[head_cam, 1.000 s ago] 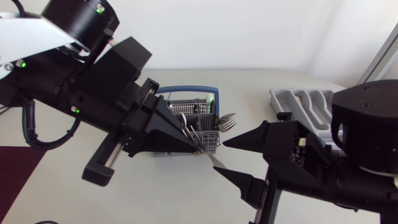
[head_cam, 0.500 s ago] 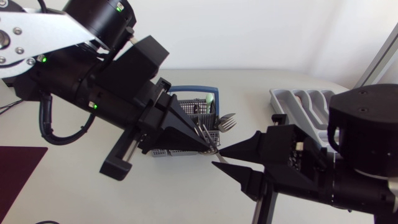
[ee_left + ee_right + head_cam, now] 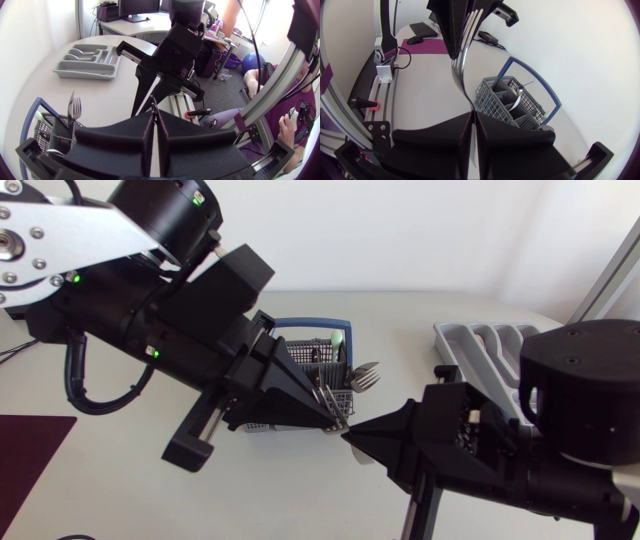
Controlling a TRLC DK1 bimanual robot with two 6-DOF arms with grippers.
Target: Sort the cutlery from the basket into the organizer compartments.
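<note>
Jaws on the left gripper [image 3: 340, 418] and right gripper [image 3: 353, 436] are both pinching one fork [image 3: 462, 75], while other cutlery [image 3: 365, 376] is waiting in the basket [image 3: 492, 102] and the organizer [image 3: 80, 75] is looking bare.

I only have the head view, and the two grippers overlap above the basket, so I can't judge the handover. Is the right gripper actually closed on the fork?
Observer: Yes. In the right wrist view the fork's handle runs down between the fingers of the right gripper, which press on it from both sides.
Operator: Which end does the left one have?
Observer: The tine end. The same view shows the tines pointing up between the fingers of the left gripper, which are shut on them.
Operator: The right arm hides part of the organizer. Is anything in it?
Observer: In the left wrist view the organizer is fully visible, and its compartments look empty.
</note>
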